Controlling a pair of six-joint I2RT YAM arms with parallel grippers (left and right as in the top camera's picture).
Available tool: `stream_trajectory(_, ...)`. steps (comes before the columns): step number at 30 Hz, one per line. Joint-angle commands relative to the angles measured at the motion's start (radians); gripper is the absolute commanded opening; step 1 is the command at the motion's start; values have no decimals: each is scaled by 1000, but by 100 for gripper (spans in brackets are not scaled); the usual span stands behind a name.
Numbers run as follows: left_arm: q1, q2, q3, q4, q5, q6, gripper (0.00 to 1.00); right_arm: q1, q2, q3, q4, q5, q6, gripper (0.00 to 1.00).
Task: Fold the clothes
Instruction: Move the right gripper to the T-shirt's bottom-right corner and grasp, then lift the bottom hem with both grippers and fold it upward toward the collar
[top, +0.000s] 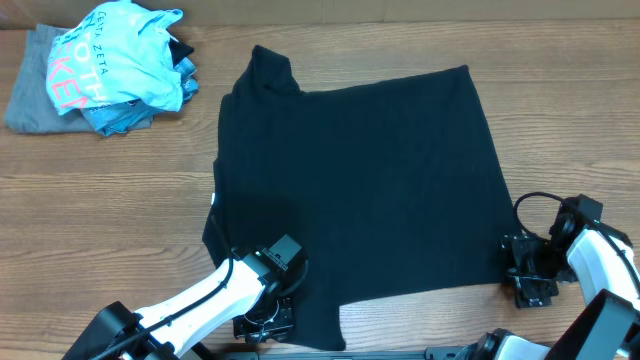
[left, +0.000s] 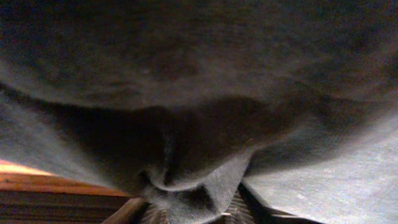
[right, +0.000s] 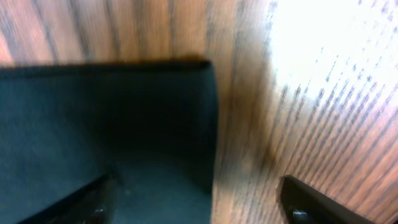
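Observation:
The black T-shirt lies spread on the wooden table, partly folded, one sleeve sticking up at the far left. My left gripper is at the shirt's near left corner and is closing on a bunch of its fabric; dark cloth fills the left wrist view. My right gripper is at the shirt's near right corner. It is open, one finger over the cloth and one over bare wood, straddling the shirt's edge. The neck tag is hidden.
A light blue shirt with pink lettering lies heaped on a grey garment at the far left corner of the table.

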Motion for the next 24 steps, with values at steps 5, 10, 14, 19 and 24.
stream_trajectory(5,-6,4,-11,-11,-46,37,4,-4,-14,-6,6,1,16,42)
stream_trajectory(10,-6,3,33,-32,-50,66,4,-4,-14,1,5,-47,15,4)
stream_trajectory(14,-6,3,105,-82,-98,74,4,-4,-14,21,4,-66,16,4)
stream_trajectory(19,-6,3,218,-169,-222,113,4,-3,-14,60,2,-69,15,4)
stream_trajectory(24,14,3,302,-206,-317,121,4,-3,-14,92,9,-87,16,4)
